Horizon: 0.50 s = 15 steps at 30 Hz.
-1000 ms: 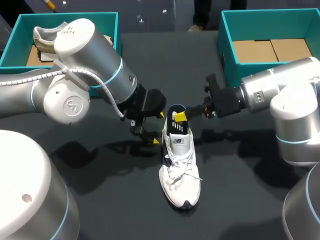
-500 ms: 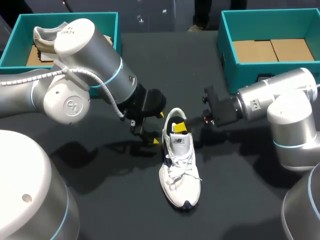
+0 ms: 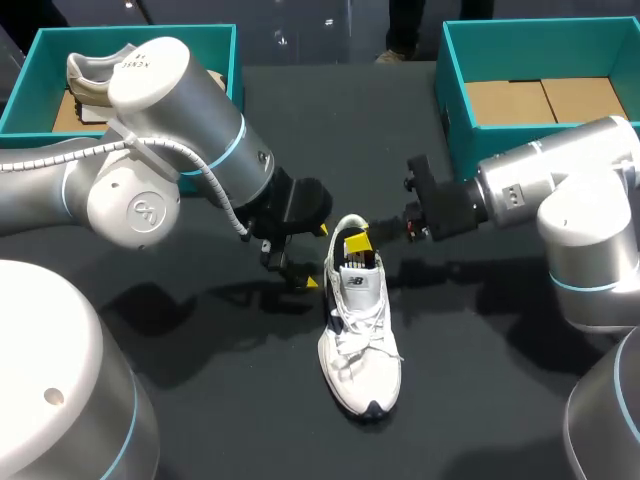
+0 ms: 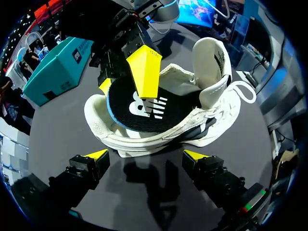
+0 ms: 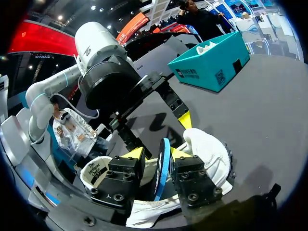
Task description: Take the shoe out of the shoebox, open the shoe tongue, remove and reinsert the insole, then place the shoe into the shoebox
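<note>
The white lace-up sneaker (image 3: pixel 360 330) lies on its sole in the middle of the dark table (image 3: pixel 480 380), toe pointing back toward the robot and heel away from it, white laces loosely crossed and the tongue standing up. The right gripper (image 3: pixel 357 243) is down at the heel opening, its yellow-tipped fingers pressed on either side of the black insole with the blue edge (image 5: pixel 162 163). The insole stands partly lifted on edge inside the shoe. The left gripper (image 3: pixel 298 275) hangs low just beside the heel, fingers spread wide with nothing between them. Well apart from the shoe, the teal cardboard shoebox (image 3: pixel 460 110) sits at the far right corner, its brown floor showing.
</note>
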Tool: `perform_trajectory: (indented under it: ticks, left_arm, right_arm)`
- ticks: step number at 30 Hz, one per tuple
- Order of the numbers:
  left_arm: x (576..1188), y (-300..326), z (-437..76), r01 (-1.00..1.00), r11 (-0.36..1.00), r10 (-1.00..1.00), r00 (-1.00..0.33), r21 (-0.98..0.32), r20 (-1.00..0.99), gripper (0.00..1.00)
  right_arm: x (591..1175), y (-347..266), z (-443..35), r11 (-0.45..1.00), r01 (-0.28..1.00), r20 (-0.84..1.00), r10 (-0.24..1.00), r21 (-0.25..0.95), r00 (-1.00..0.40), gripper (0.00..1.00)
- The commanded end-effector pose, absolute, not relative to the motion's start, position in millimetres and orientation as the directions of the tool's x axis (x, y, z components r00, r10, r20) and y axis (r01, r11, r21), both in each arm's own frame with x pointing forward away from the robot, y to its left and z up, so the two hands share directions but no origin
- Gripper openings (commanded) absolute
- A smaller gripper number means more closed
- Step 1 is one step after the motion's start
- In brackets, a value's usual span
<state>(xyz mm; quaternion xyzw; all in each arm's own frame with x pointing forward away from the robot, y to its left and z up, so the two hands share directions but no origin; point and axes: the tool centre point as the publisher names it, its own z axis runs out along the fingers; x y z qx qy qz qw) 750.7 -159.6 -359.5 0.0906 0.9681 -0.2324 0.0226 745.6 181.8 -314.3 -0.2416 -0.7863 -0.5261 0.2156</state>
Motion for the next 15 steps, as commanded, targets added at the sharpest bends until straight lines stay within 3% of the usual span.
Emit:
perform_trajectory:
  ticks: [1, 2, 3, 15]
  left_arm:
    - [751, -161, -360, 0.186, 0.877, 0.165, -0.982, -0.443, -0.086, 1.00]
    - [751, -161, -360, 0.186, 0.877, 0.165, -0.982, -0.443, -0.086, 1.00]
    - [751, -161, -360, 0.186, 0.877, 0.165, -0.982, -0.443, -0.086, 1.00]
    - [751, -161, -360, 0.186, 0.877, 0.165, -0.982, -0.443, -0.086, 1.00]
  right_arm:
    - [752, 179, -312, 0.339, 0.608, 0.596, 0.153, 0.718, -0.788, 0.15]
    - [753, 179, -315, 0.340, 0.613, 0.601, 0.153, 0.714, -0.784, 0.02]
    - [755, 179, -318, 0.341, 0.620, 0.609, 0.154, 0.707, -0.778, 0.00]
    - [737, 180, -342, 0.302, 0.684, 0.674, 0.155, 0.664, -0.722, 0.00]
